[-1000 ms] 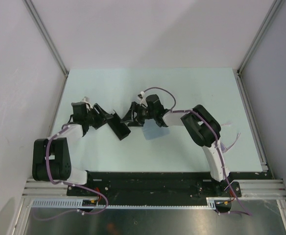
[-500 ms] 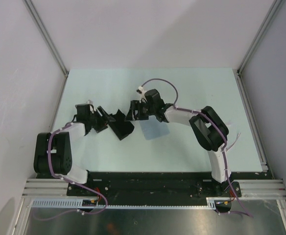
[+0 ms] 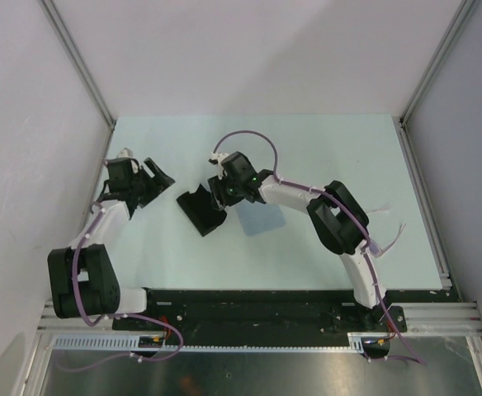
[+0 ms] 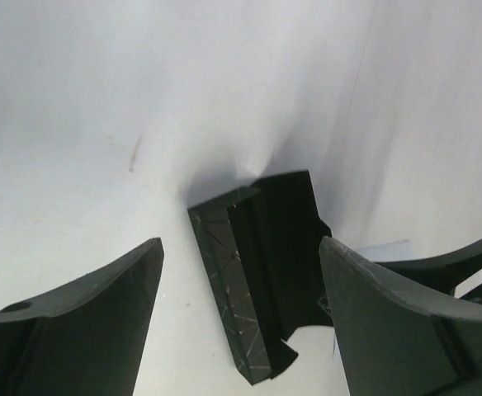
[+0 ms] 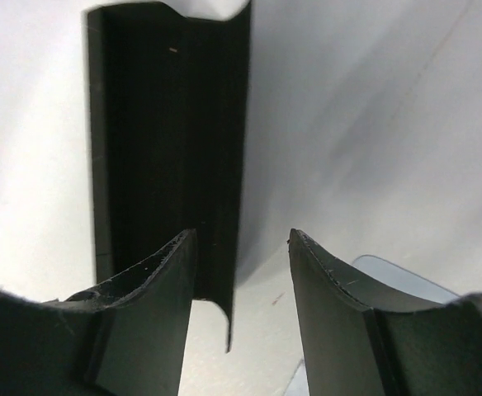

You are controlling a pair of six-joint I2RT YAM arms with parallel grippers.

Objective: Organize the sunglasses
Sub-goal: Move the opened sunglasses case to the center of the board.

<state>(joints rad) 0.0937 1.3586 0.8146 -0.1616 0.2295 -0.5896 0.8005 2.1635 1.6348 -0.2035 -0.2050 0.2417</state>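
Observation:
The sunglasses are out of view in every frame. A black oblong case point(image 3: 200, 211) lies open on the table, left of centre. My left gripper point(image 3: 155, 181) is open and empty, a little to the left of the case. In the left wrist view the case point(image 4: 262, 272) lies ahead between the spread fingers point(image 4: 101, 322). My right gripper point(image 3: 217, 193) is open at the case's right side. In the right wrist view the gripper point(image 5: 241, 235) stands astride the case's point(image 5: 167, 124) thin right wall, not closed on it.
A light blue cloth point(image 3: 258, 218) lies flat just right of the case, under my right arm; its corner shows in the right wrist view point(image 5: 398, 276). White walls with metal rails enclose the table point(image 3: 323, 148) on three sides.
My left gripper has pulled back to the left, away from the case. My right gripper has turned at the case's right edge.

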